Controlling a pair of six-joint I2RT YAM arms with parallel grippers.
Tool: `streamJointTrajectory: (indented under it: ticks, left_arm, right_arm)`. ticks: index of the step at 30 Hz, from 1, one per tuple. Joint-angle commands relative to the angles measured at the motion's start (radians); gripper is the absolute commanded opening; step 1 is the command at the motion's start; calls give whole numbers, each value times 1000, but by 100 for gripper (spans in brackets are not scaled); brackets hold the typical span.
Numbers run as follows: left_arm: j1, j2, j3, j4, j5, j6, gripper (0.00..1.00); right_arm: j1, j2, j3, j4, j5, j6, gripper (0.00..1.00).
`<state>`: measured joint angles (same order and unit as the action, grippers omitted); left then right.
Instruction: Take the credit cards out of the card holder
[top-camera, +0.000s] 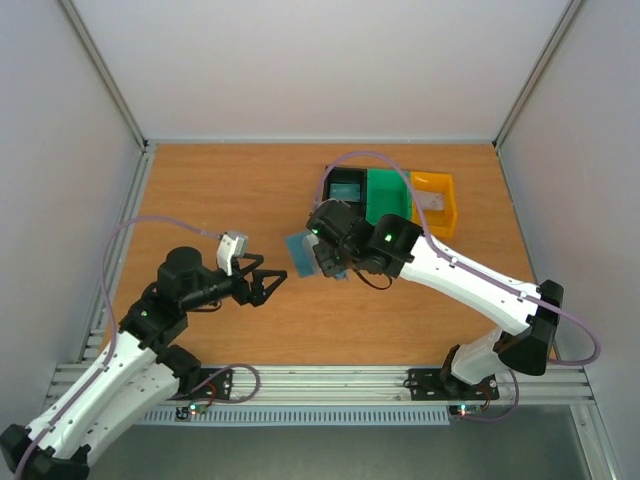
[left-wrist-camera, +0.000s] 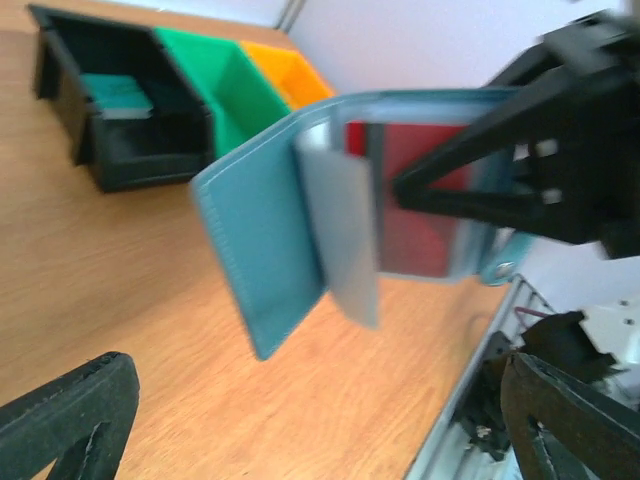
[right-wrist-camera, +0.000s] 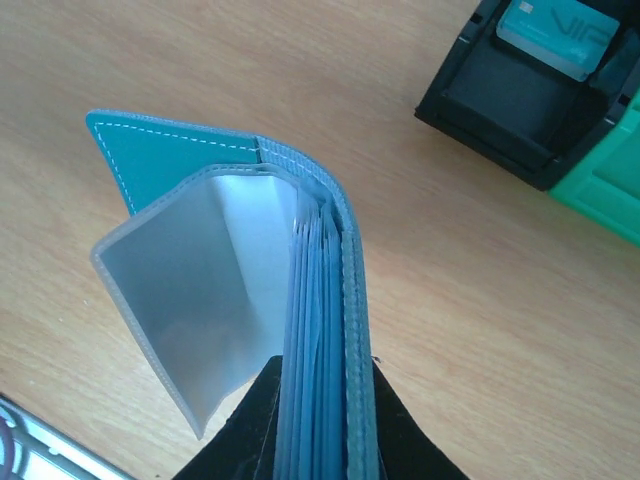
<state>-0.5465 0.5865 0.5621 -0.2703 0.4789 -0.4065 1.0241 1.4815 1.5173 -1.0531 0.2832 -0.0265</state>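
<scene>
A: Start big. What's the layout?

B: A wooden table (top-camera: 220, 190), with both arms reaching in over it. The right gripper (top-camera: 325, 258) is clamped on the card holder (top-camera: 298, 252) and holds it up off the table near the middle. The left gripper (top-camera: 272, 282) is just to the holder's left, jaws spread wide with nothing between them.

A: And the bins?

B: Three in a row toward the far side: black bin (top-camera: 345, 185), green bin (top-camera: 388, 195), yellow bin (top-camera: 432, 200). The holder is on the near side of the black one.

A: How does the holder look up close?

B: Open like a book. One blue cover is swung out, and a clear sleeve (left-wrist-camera: 345, 240) is fanned loose from the stacked pockets.

A: Cards?

B: A red card (left-wrist-camera: 415, 200) shows through a sleeve inside the holder, and a teal card (right-wrist-camera: 555, 35) lies in the black bin.
</scene>
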Motion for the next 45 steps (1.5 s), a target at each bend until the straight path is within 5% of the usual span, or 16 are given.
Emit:
streamJointTrajectory:
  ticks: [1, 7, 17, 24, 26, 29, 34, 36, 41, 45]
  left_arm:
    - [-3, 46, -13, 3, -76, 15, 99]
    - [-42, 145, -44, 308, 16, -79, 99]
    - [-55, 295, 47, 309, -58, -102, 99]
    - [-3, 232, 63, 242, -92, -16, 99]
    - [18, 200, 61, 255, 18, 63, 86]
    - [42, 141, 40, 293, 175, 108, 45]
    - [45, 98, -11, 461, 434, 91, 1]
    - [45, 107, 4, 471, 472, 57, 0]
    - [45, 90, 14, 453, 471, 43, 0]
    - [46, 92, 26, 413, 473, 60, 0]
  right_arm:
    - [4, -38, 18, 52, -38, 25, 1]
    - [4, -35, 38, 58, -98, 23, 1]
    - [3, 3, 118, 64, -124, 10, 1]
    - [-58, -23, 140, 102, -451, -126, 1]
    - [-67, -36, 139, 109, -537, -183, 1]
    - [-95, -67, 133, 109, -628, -240, 1]
    - [-142, -139, 44, 187, -807, -310, 1]
    - [-143, -155, 20, 195, -886, -363, 2]
    - [-169, -235, -83, 218, -952, -448, 39]
    - [-220, -286, -151, 252, -965, -458, 47]
